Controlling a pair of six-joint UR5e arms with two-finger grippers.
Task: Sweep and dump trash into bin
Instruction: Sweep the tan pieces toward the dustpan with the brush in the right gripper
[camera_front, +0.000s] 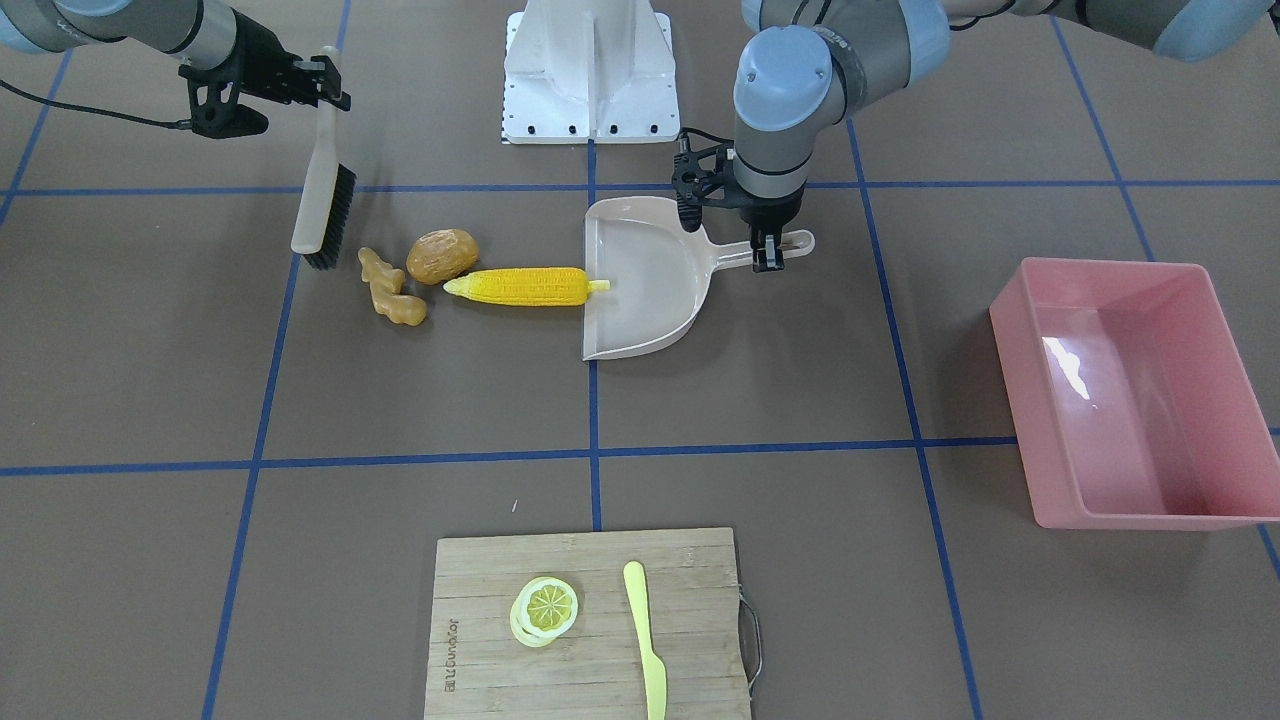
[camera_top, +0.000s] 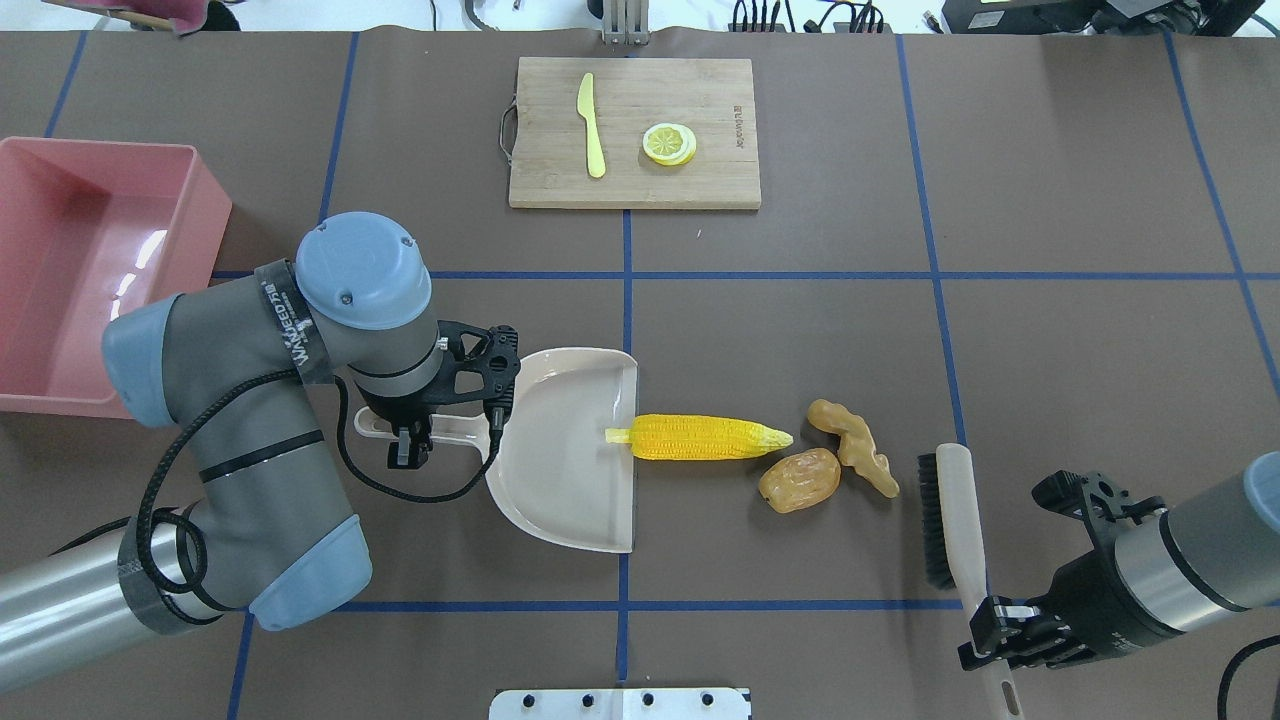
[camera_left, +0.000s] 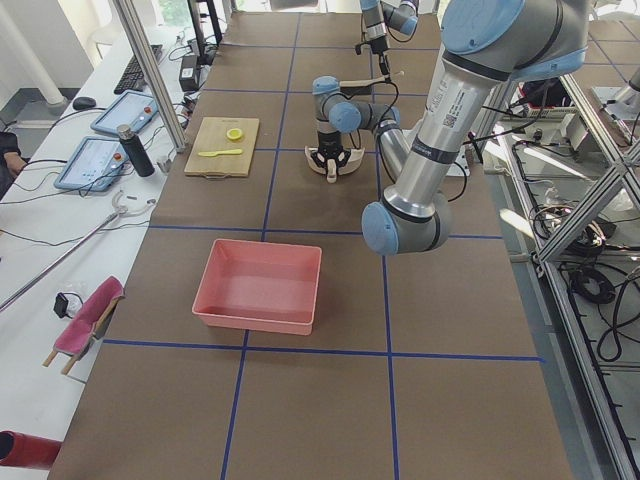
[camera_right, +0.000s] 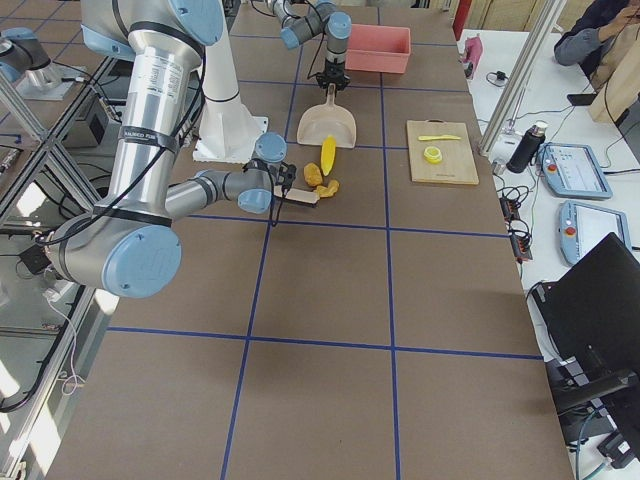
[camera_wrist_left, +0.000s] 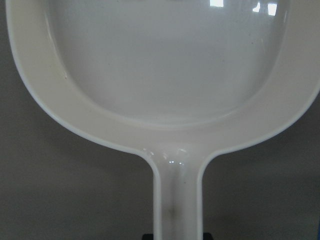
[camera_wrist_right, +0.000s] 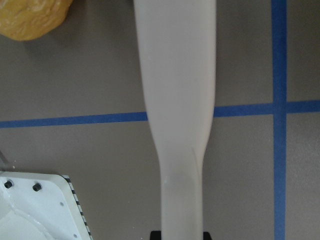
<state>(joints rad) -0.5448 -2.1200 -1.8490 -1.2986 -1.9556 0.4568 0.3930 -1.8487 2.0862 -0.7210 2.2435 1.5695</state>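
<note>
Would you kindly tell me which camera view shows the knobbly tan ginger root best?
The overhead exterior view: the knobbly tan ginger root appears largest there, whole and unblocked. The exterior front-facing view shows it clearly but slightly smaller; exterior right shows only a tiny speck; the left wrist view shows none.

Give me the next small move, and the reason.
Probably the right tool should drag the beige black-bristled brush toward the beige plastic dustpan: its bristles sit just behind the knobbly tan ginger root, round brown potato and yellow corn cob, whose stem tip lies at the pan's lip.
</note>
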